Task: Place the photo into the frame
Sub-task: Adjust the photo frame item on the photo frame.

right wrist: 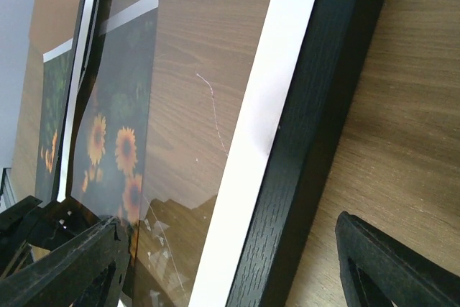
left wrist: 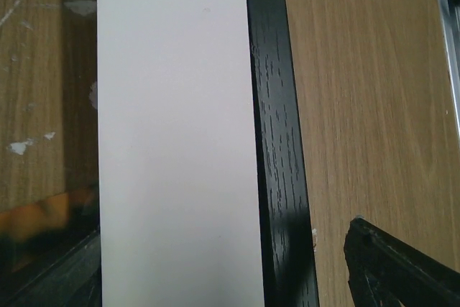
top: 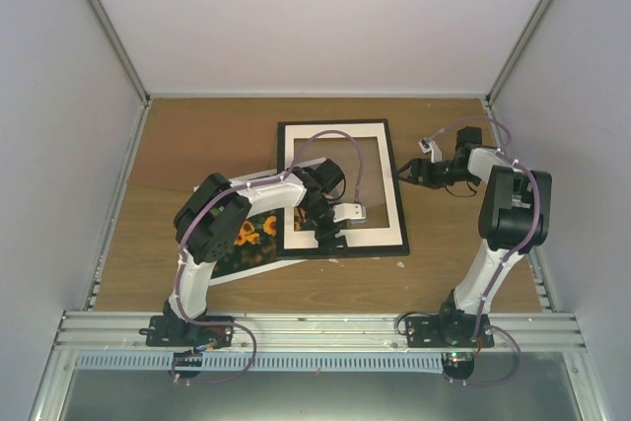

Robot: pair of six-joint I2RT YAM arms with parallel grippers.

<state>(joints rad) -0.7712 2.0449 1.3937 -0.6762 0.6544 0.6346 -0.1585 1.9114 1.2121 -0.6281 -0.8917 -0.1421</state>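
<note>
The black frame (top: pixel 333 124) lies flat mid-table with a white mat (top: pixel 380 239) inside it. The sunflower photo (top: pixel 251 234) lies on the table under my left arm, its right part tucked beneath the frame's left side. My left gripper (top: pixel 328 236) hangs over the frame's near edge. In the left wrist view it (left wrist: pixel 223 278) is open, spanning the mat (left wrist: pixel 176 141) and the frame rail (left wrist: pixel 277 141). My right gripper (top: pixel 406 173) is open at the frame's right edge, its fingers either side of the rail (right wrist: pixel 316 106). The photo (right wrist: pixel 118 134) shows through the window.
Grey enclosure walls close in the wooden table (top: pixel 197 145) on three sides. An aluminium rail (top: pixel 315 327) with both arm bases runs along the near edge.
</note>
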